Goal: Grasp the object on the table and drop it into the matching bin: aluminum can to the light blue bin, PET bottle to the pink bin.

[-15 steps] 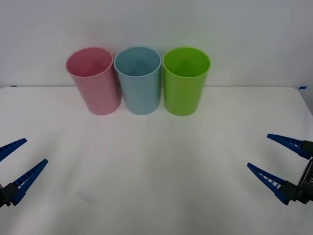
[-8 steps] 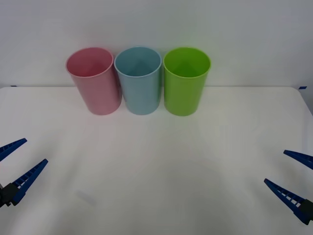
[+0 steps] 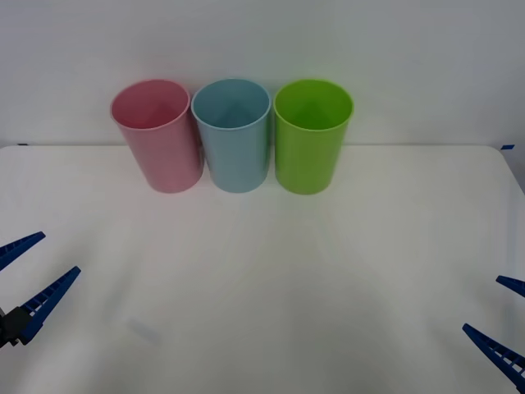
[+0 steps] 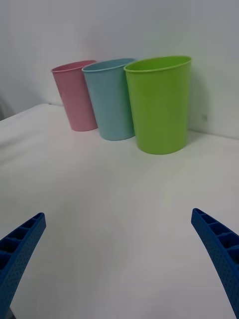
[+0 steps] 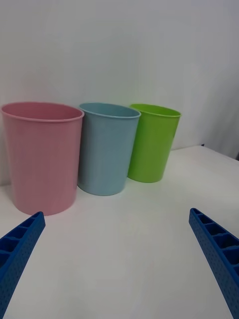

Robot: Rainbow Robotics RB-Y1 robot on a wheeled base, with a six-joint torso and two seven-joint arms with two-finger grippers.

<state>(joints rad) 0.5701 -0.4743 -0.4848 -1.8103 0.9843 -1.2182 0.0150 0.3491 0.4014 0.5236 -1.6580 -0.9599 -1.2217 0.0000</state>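
At the table's (image 3: 262, 279) near right corner, I am seeing my right gripper (image 3: 507, 322) held well up, fingers spread apart; the left gripper (image 3: 25, 275) is waiting at the near left edge, likewise spread. Farther back, the pink bin (image 3: 157, 135), light blue bin (image 3: 233, 135) and lime green cup (image 3: 311, 136) are standing upright in a close row.

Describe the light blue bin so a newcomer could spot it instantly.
On the white table, three tall cups stand in a row along the far edge by the wall. The light blue bin is the middle one, between the pink bin and the lime green cup.
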